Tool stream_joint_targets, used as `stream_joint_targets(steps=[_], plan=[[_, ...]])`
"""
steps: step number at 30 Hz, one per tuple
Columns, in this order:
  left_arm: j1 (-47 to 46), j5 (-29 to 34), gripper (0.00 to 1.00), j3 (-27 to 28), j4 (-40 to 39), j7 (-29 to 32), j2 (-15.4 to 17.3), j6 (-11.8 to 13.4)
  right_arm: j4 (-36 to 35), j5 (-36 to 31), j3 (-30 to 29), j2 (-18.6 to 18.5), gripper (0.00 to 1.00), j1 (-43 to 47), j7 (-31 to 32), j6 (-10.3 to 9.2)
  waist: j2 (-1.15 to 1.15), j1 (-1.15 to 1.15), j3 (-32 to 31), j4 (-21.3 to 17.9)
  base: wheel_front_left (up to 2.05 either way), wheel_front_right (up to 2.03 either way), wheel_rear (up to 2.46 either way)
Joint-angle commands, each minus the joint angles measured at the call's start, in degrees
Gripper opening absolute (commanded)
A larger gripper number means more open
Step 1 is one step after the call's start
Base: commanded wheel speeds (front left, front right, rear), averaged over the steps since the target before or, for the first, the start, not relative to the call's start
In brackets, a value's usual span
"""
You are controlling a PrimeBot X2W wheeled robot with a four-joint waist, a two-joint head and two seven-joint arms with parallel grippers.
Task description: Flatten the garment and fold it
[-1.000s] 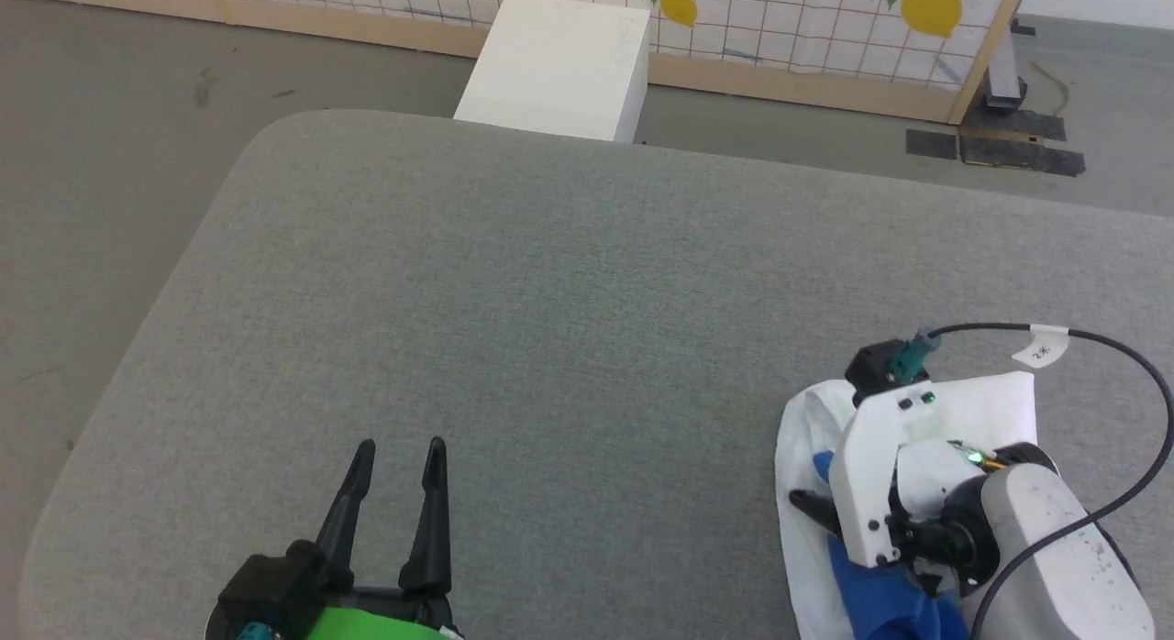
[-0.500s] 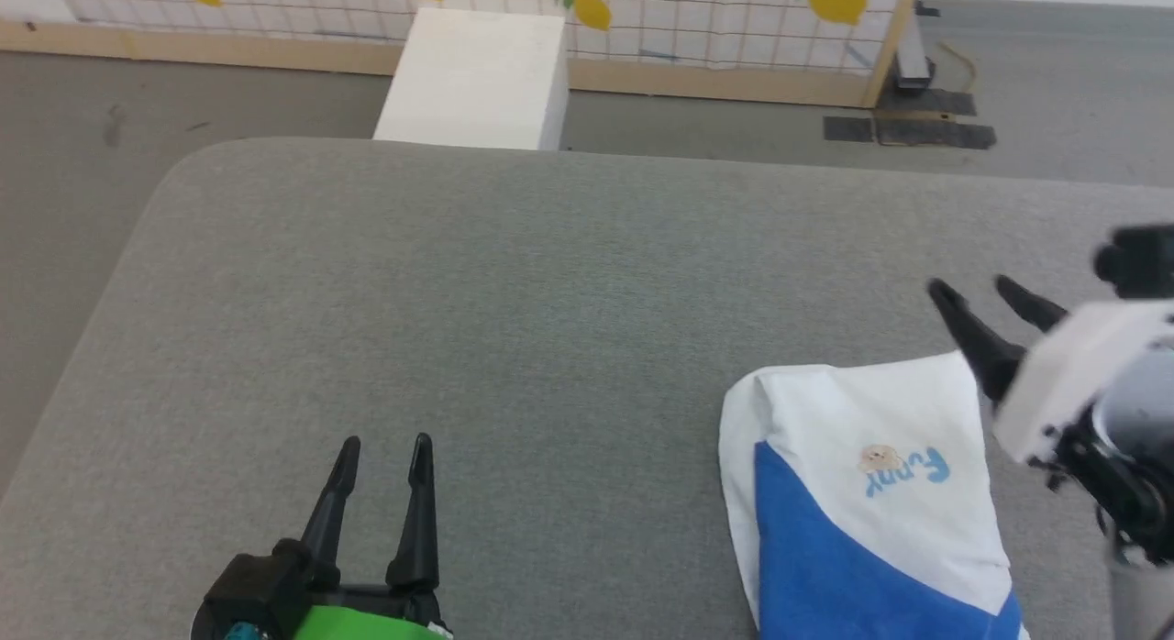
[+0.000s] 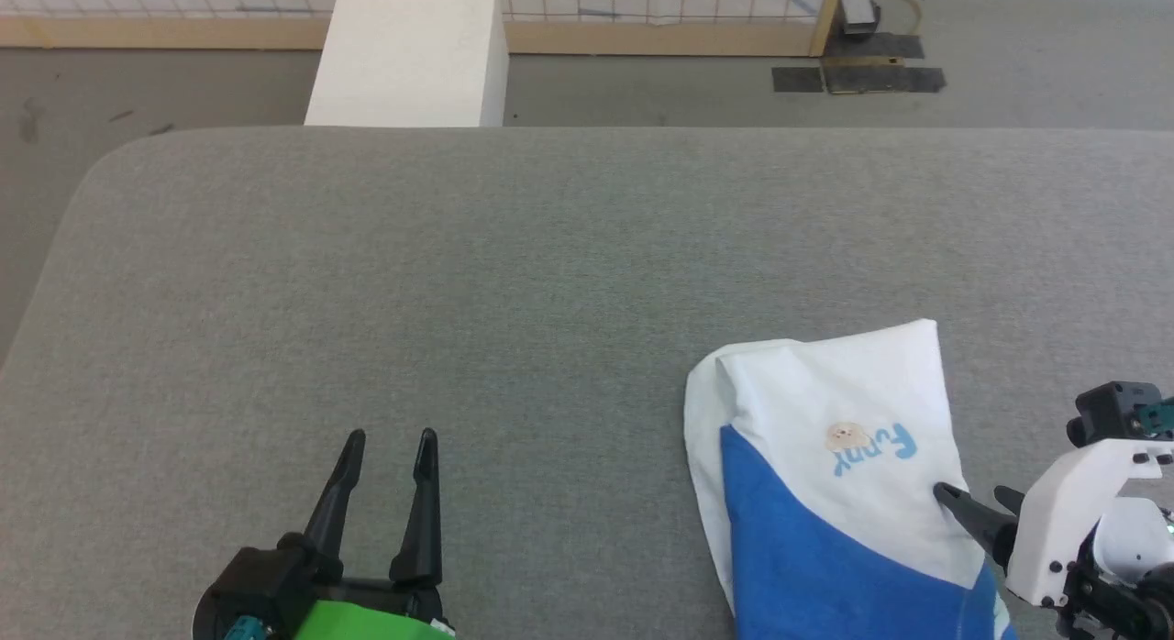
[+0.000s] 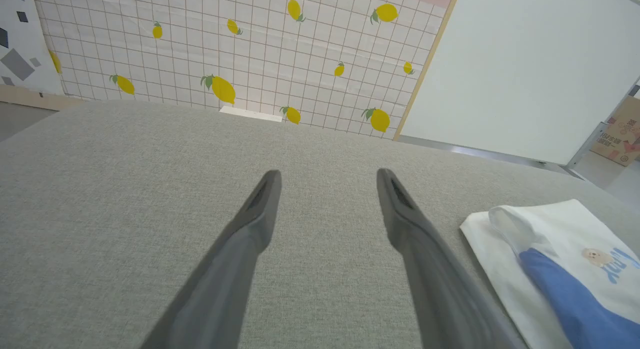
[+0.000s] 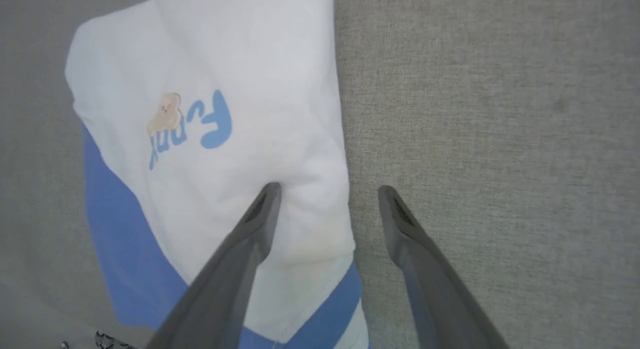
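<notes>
Since a second ago the right end effector point(image 3: 970, 493) has lifted off the garment point(image 3: 825, 466) and swung to its right edge, and the head camera has shifted too. Its fingers are spread wide and hold nothing; one hangs over the white cloth, the other over bare desk point(image 3: 459, 282). It has probably let go to take a new grip at the garment's right edge. The garment lies as a compact folded packet at the desk's near right. The left end effector point(image 3: 393, 435), also wide and empty, idles well apart. The desk is grey fabric; beyond it are a white box point(image 3: 404, 53), grey floor point(image 3: 642, 99) and a lemon-print panel point(image 4: 250, 54).
</notes>
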Motion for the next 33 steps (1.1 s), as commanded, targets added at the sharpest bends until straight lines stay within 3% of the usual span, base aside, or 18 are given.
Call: stream_joint_targets(steps=[1, 11, 12, 13, 14, 26, 33], plan=[[-1.1, 0.6, 1.0, -0.1, 0.2, -0.2, -0.2, -0.5, 1.0, 0.3, 0.4, -0.6, 1.0, -1.4, 0.4, -0.08, 0.0, 0.0, 0.8, 1.4, 0.0, 0.0, 0.0], [-1.5, 0.9, 1.0, -0.3, 1.1, -0.2, -0.2, -1.2, 10.2, 1.7, 1.1, 0.2, 1.0, -4.1, 5.4, -0.08, 0.0, 0.0, 2.2, 4.7, 0.0, 0.0, 0.0], [-1.7, 1.0, 1.0, -0.3, 1.4, -0.2, -0.2, -1.3, 12.1, 1.7, 1.4, 0.5, 0.49, -4.3, 6.0, -0.08, 0.0, 0.0, 2.0, 4.9, 0.0, 0.0, 0.0], [-1.7, 1.1, 1.0, -0.4, 1.5, -0.2, -0.2, -1.4, 12.5, 1.4, 1.5, 0.4, 0.34, -4.4, 5.6, -0.08, 0.0, 0.0, 1.9, 4.9, 0.0, 0.0, 0.0], [-1.7, 1.1, 1.0, -0.4, 1.5, -0.2, -0.2, -1.4, 12.7, 1.0, 1.7, 0.2, 0.0, -4.5, 5.1, -0.08, 0.0, 0.0, 1.8, 4.9, 0.0, 0.0, 0.0], [-1.8, 0.2, 1.0, -0.2, 1.3, -0.2, -0.2, -1.3, 9.3, 1.4, 2.7, -2.6, 0.0, -6.4, -2.6, -0.08, 0.0, 0.0, -0.1, 2.2, 0.0, 0.0, 0.0], [-1.2, 0.9, 1.0, 0.3, 0.5, -0.2, -0.2, -1.1, 6.3, 2.4, 4.7, -5.0, 0.0, -7.9, -1.3, -0.08, 0.0, 0.0, -0.4, -0.2, 0.0, 0.0, 0.0]])
